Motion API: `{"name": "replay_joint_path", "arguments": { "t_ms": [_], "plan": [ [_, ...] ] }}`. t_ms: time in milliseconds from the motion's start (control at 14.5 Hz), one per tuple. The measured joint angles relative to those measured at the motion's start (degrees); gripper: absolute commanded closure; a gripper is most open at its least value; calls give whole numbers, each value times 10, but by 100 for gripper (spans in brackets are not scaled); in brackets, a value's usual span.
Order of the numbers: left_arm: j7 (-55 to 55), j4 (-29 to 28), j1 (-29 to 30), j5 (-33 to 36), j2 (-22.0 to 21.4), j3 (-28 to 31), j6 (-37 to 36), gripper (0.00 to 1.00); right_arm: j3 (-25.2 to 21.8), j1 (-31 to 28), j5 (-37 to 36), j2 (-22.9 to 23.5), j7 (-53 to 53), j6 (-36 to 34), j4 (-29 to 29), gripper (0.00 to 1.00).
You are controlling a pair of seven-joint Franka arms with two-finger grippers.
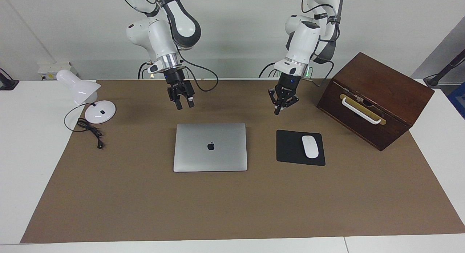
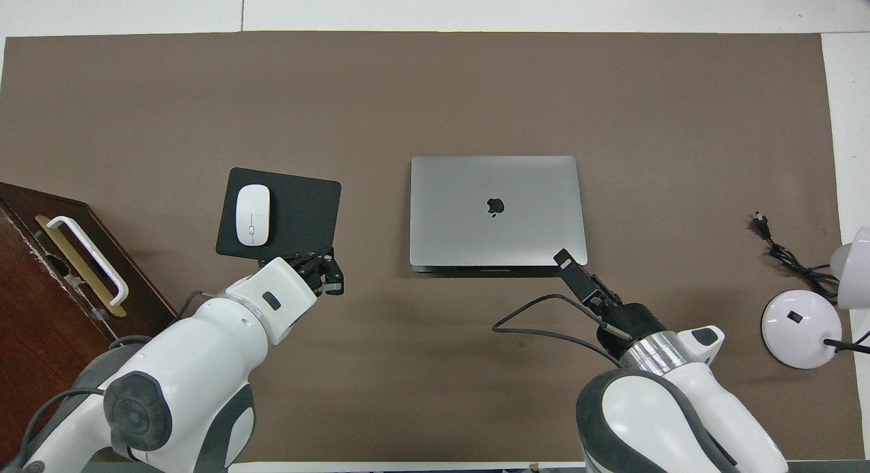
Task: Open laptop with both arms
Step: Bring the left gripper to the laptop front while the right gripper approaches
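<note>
The laptop (image 1: 218,158) (image 2: 476,235) lies closed and flat in the middle of the brown mat, logo up. My right gripper (image 1: 184,104) (image 2: 563,259) hangs open in the air over the mat, just off the laptop's robot-side edge at the corner toward the right arm's end, touching nothing. My left gripper (image 1: 278,111) (image 2: 333,283) hangs over the mat near the mouse pad's robot-side corner. Its fingertips are shut together on nothing. Both arms reach in from the robots' end.
A black mouse pad (image 1: 290,147) (image 2: 299,215) with a white mouse (image 1: 310,146) (image 2: 252,215) lies beside the laptop. A wooden box (image 1: 377,100) (image 2: 41,283) with a white handle stands at the left arm's end. A white lamp (image 1: 85,96) (image 2: 802,320) and its cable sit at the right arm's end.
</note>
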Motion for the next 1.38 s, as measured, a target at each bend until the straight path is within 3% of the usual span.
{"name": "replay_joint_path", "arguments": {
  "t_ms": [620, 1377],
  "plan": [
    [-5, -32, -84, 0, 104, -1, 173, 100, -1, -3, 3, -68, -63, -1, -87, 0],
    [-5, -48, -126, 0, 188, 1, 318, 100, -1, -3, 159, -42, -73, -49, -66, 0]
  ]
}}
